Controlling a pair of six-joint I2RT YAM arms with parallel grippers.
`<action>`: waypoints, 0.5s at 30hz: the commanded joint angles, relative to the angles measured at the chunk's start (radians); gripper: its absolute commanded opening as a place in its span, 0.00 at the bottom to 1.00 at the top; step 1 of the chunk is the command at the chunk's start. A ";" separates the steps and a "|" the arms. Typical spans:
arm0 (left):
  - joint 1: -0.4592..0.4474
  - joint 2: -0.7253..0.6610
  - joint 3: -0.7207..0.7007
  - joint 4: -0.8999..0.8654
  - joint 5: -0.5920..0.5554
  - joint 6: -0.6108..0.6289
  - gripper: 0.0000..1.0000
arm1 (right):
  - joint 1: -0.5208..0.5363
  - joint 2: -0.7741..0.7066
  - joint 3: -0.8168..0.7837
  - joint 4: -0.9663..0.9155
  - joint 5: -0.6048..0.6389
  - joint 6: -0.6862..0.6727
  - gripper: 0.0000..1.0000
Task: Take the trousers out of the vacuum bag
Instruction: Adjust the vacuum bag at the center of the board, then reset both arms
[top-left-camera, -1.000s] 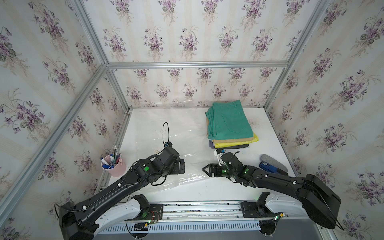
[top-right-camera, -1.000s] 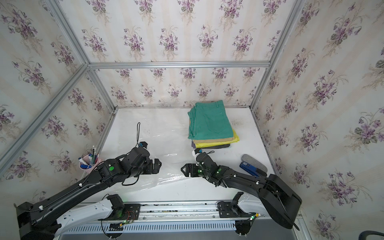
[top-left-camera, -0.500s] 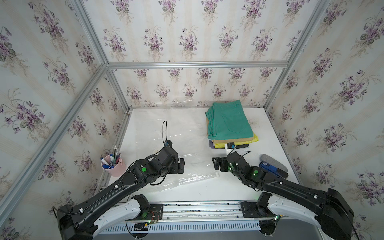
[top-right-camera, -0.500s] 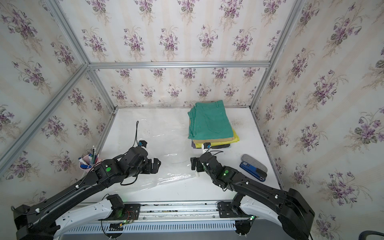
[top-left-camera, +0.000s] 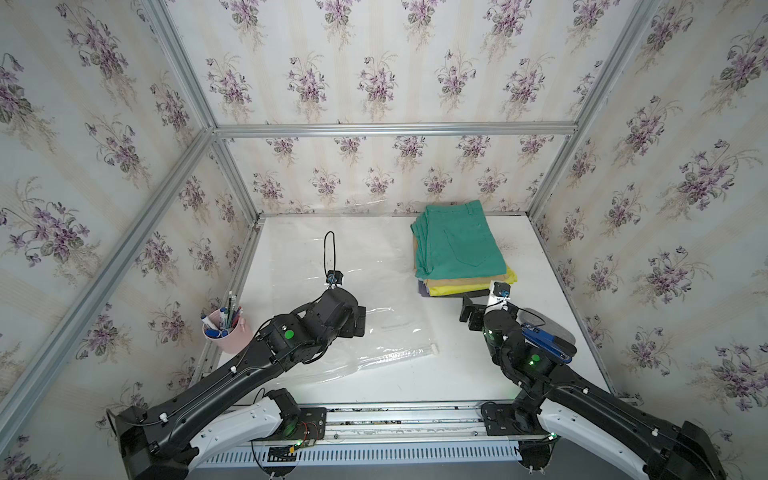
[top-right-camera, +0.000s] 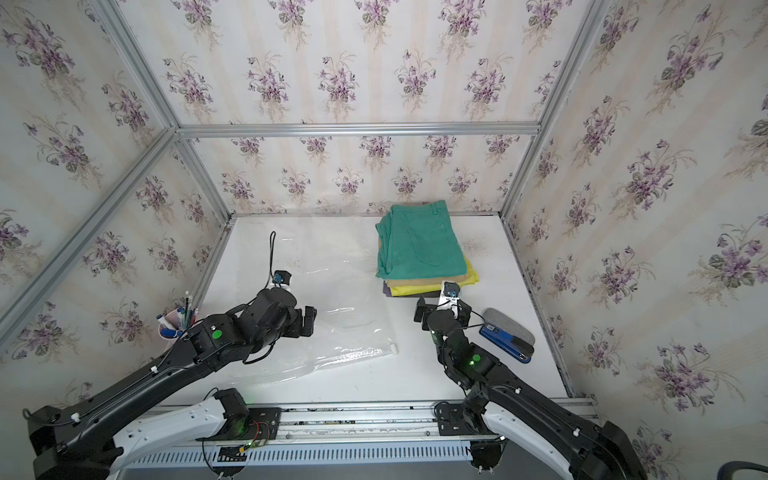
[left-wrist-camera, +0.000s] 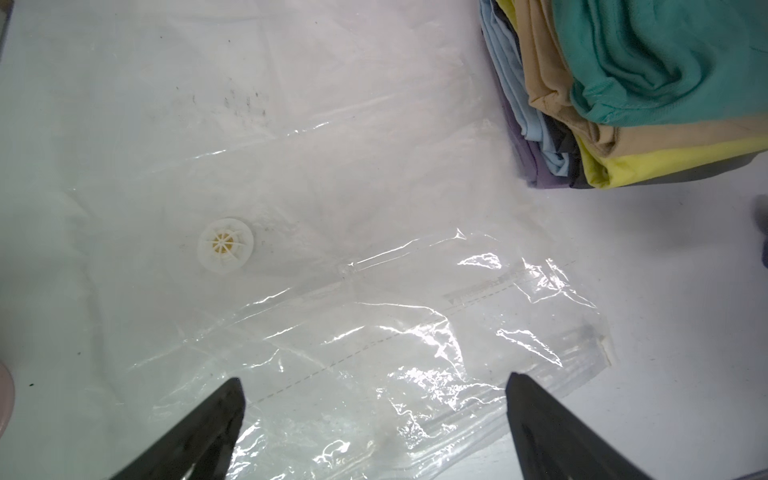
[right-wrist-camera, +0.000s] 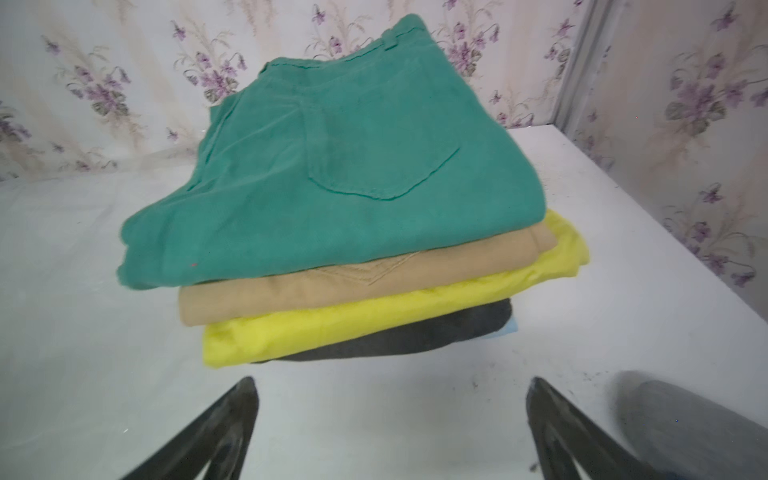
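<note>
The trousers (top-left-camera: 457, 249) form one stack on the table (top-left-camera: 457, 374), at its far right, outside the vacuum bag (top-left-camera: 374, 282). The bag lies flat on the table to the left of the stack, with its zip strip (top-left-camera: 399, 354) at the near end. The left gripper (top-left-camera: 360, 322) hangs over the bag's near part. The right gripper (top-left-camera: 468, 316) sits just before the stack, apart from it. A stapler (top-left-camera: 544, 340) lies to the right of that gripper. A pen cup (top-left-camera: 224, 330) stands at the table's left edge.
</note>
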 joint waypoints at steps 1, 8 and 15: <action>0.005 0.003 -0.008 0.064 -0.066 0.062 1.00 | -0.094 0.018 -0.007 0.113 -0.019 -0.061 1.00; 0.028 0.028 -0.031 0.097 -0.117 0.117 1.00 | -0.341 0.165 -0.020 0.284 -0.174 -0.119 1.00; 0.079 0.019 -0.094 0.167 -0.113 0.147 1.00 | -0.445 0.302 -0.080 0.608 -0.116 -0.180 1.00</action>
